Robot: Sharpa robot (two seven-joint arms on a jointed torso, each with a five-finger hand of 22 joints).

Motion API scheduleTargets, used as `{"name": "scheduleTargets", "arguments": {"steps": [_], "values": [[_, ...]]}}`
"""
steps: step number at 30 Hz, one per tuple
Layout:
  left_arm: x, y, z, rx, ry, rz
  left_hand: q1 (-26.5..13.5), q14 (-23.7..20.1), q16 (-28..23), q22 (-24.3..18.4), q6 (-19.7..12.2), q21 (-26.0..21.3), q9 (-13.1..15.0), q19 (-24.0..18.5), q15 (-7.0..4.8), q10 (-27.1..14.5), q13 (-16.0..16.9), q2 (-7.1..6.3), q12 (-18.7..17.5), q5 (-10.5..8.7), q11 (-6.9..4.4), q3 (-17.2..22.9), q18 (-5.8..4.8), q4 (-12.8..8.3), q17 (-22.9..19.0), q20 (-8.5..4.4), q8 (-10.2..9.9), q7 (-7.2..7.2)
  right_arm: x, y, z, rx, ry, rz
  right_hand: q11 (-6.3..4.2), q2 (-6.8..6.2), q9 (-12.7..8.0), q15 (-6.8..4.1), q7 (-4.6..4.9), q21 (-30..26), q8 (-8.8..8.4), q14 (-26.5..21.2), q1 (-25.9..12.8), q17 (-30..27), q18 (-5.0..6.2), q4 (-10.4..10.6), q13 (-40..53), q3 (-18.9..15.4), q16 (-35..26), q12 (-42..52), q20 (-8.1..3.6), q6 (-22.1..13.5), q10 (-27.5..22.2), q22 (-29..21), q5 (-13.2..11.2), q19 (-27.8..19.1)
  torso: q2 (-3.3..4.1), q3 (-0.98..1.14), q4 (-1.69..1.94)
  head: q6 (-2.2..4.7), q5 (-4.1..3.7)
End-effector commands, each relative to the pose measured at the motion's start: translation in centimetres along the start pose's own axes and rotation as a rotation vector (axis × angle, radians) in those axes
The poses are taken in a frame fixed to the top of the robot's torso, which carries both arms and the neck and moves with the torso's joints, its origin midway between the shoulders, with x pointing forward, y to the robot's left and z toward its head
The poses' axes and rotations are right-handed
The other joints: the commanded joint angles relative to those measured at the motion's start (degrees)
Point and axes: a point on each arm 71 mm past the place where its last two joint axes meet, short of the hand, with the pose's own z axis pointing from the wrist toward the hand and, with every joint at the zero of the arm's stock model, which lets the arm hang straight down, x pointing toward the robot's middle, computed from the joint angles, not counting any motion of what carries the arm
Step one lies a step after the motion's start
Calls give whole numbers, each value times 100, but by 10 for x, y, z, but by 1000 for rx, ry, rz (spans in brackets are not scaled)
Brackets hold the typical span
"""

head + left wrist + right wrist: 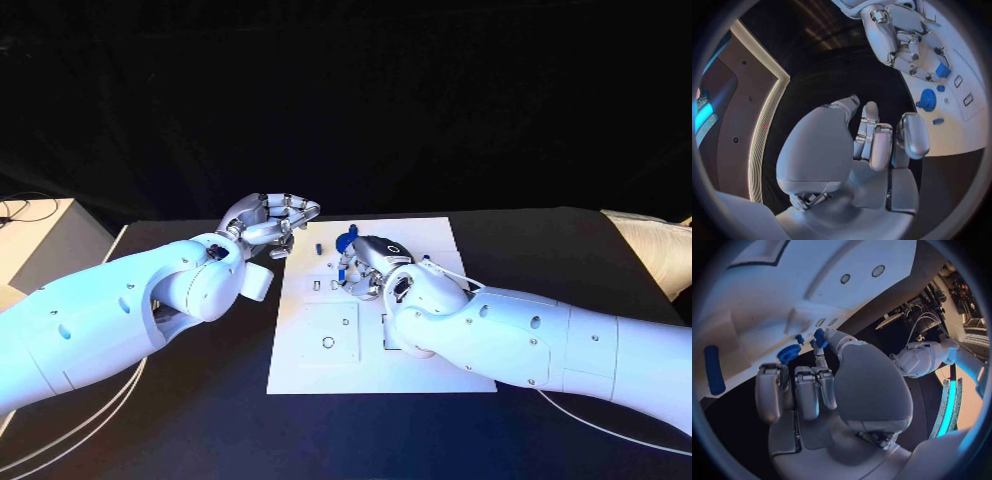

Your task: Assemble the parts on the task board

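Note:
The white task board (325,372) lies in the middle of the black table. My right hand (372,266) hovers low over its far part and pinches a small blue part (819,337) between thumb and a fingertip, the other fingers curled in. Right beside that part a blue gear (788,353) sits on the board, also seen as the blue gear (927,100) (346,239). A long blue piece (714,369) lies farther off on the board. My left hand (274,221) is raised by the board's far left corner, its fingers (879,145) curled in on nothing.
Slots and round holes (329,342) mark the board's near half. A pale box (36,245) stands at the table's far left and a light bundle (656,245) at the far right. White cables (87,415) trail along the left front.

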Motion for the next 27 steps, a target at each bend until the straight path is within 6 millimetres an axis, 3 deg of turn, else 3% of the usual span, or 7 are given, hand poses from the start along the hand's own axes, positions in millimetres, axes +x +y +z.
{"name": "scheduleTargets", "arguments": {"steps": [1,9,12,15,27], "values": [[3,-1,0,6,21,3,-26,281,36,5,-30,36,7,48,-29,-26,-5,-22,-24,16,-19,29,-67,11,792,-2,39,-11,3,0,0,-6,-4,-14,-3,-20,9,23,20,-32,19,597,-58,1509,-57,-43,1509,-9,24,35,1,-24,597,807,35,320,1,3,5,-4,3],[4,0,2,6,24,3,-26,281,36,5,-30,36,7,48,-29,-26,-5,-22,-24,16,-19,29,-67,11,792,-2,39,-11,10,-2,0,0,-7,-10,-2,-25,9,25,21,-34,19,597,-63,1509,-56,-44,1509,-10,24,35,3,-27,597,805,35,319,21,6,11,-37,11],[4,1,3,6,23,3,-31,287,40,23,-29,46,9,62,-29,-20,-8,-23,-26,16,-20,29,-71,14,802,-3,42,-12,10,-4,0,3,-10,-13,-2,-25,9,25,21,-34,19,597,-63,1509,-56,-44,1509,-10,24,35,3,-27,597,805,35,319,11,-5,1,-58,16],[3,1,3,6,21,4,-31,286,39,40,-29,53,9,71,-29,-19,-9,-24,-26,16,-20,29,-74,15,801,-3,43,-12,10,-5,-1,3,-11,-15,-1,-34,8,28,23,-22,18,597,-72,1509,-59,-46,1509,-10,24,35,6,-36,597,817,34,324,5,2,-10,-73,24],[3,1,2,8,20,4,-32,289,42,76,-28,67,10,90,-30,-17,-10,-25,-27,16,-21,29,-81,15,807,-3,44,-11,12,-6,-1,-2,-5,-16,7,-66,5,37,31,-27,16,597,-102,1509,-58,-51,1507,-15,24,32,14,-61,594,813,24,323,-3,4,-3,-84,38]]}}
